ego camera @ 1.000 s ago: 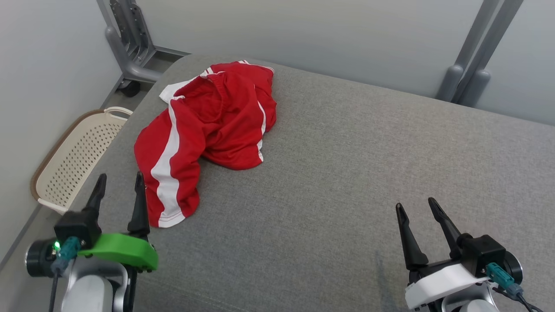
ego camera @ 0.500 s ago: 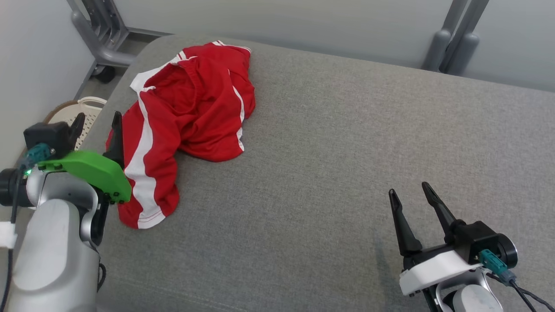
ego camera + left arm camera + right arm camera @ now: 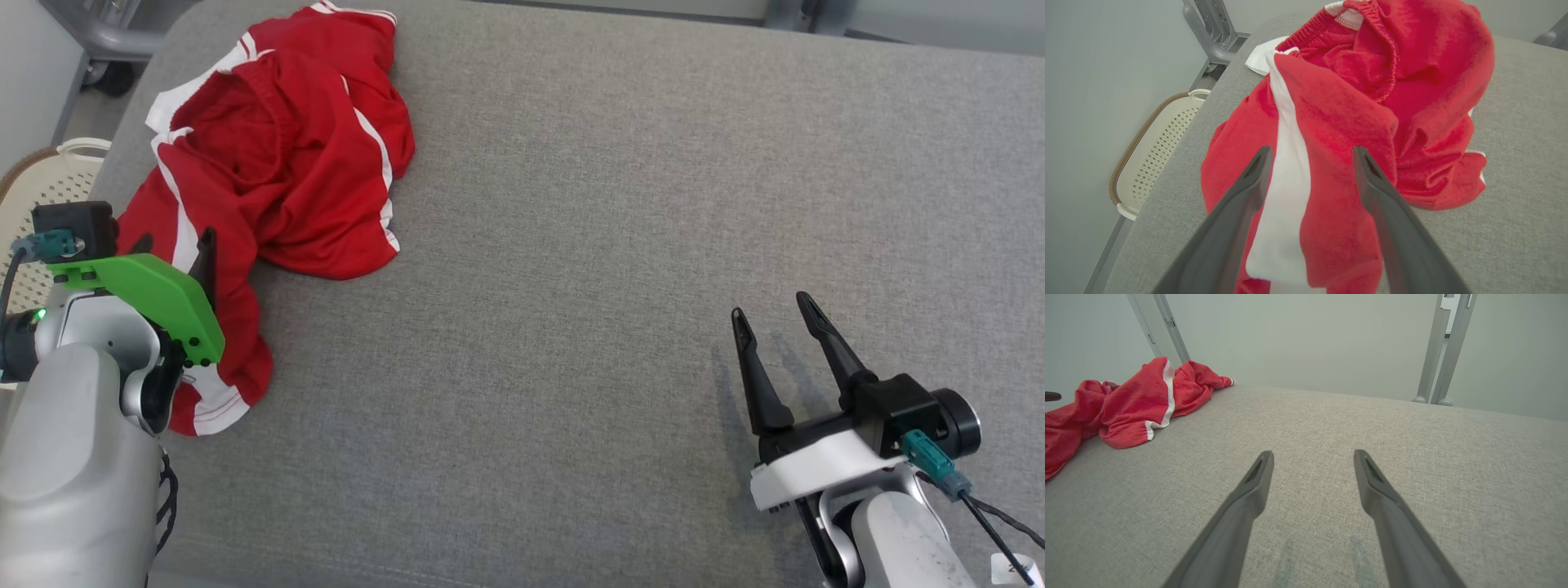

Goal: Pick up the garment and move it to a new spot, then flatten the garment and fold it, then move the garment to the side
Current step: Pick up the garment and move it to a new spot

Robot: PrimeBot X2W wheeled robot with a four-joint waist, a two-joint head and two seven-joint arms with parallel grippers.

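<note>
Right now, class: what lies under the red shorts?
The shorts lie crumpled on the grey cushion, which shows bare beside them. Whether anything sits beneath their folds cannot be seen, because the cloth covers it.

Silver arms (image 3: 65,457), green left bracket (image 3: 151,290), white right bracket (image 3: 812,482), teal plugs (image 3: 927,459), dark fingers (image 3: 757,384).

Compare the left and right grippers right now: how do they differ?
Mount: the left gripper carries a green bracket, the right gripper a white bracket.
Position: the left gripper hangs over the red shorts, its fingers straddling the white side stripe. The right gripper is over the bare grey fabric surface, well apart from the shorts.
Shared: both are open and hold nothing.
</note>
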